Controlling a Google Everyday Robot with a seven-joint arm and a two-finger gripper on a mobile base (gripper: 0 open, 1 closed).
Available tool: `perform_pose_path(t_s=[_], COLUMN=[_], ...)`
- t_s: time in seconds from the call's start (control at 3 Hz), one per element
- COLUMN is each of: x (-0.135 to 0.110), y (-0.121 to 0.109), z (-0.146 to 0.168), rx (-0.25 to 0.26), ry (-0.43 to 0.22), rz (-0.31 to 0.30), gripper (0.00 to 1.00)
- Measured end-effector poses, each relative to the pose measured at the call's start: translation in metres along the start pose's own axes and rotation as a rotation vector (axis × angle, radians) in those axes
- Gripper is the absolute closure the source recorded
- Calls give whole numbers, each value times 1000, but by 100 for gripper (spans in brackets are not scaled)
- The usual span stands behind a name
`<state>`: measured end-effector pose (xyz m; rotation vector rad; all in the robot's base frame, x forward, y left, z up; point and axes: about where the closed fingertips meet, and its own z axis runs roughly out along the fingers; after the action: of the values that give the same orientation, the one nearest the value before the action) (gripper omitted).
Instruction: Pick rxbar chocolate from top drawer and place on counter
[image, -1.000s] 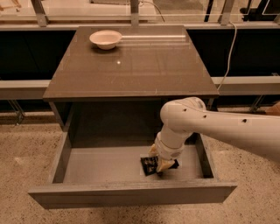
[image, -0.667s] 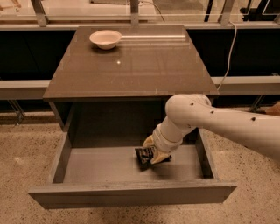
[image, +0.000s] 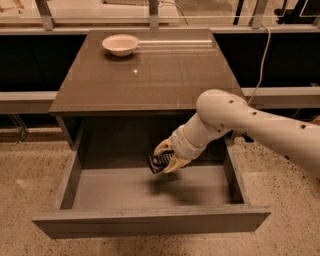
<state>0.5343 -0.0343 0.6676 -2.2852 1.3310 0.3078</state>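
While gripper (image: 164, 159) clamps rxbar chocolate (image: 156, 163), top drawer (image: 150, 222) open just below, counter (image: 150, 80) above, bowl (image: 120, 44) farther back-left.

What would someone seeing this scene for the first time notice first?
First, the big white arm reaching in from the right, its gripper shut on the rxbar chocolate inside the open top drawer. The bar seems to be held off the drawer floor. Next comes the glossy counter above, with a white bowl near its far left corner.
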Motion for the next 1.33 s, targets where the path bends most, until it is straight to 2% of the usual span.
perform_pose_path(t_s=[0.33, 0.67, 1.0, 1.33], x=[-21, -37, -46, -41], y=[-5, 2, 2, -10], z=[-22, -43, -75, -106], rx=[-68, -144, -170, -155], ry=[-28, 1, 49, 99], rz=[-29, -34, -35, -11], gripper=[100, 100, 100, 100])
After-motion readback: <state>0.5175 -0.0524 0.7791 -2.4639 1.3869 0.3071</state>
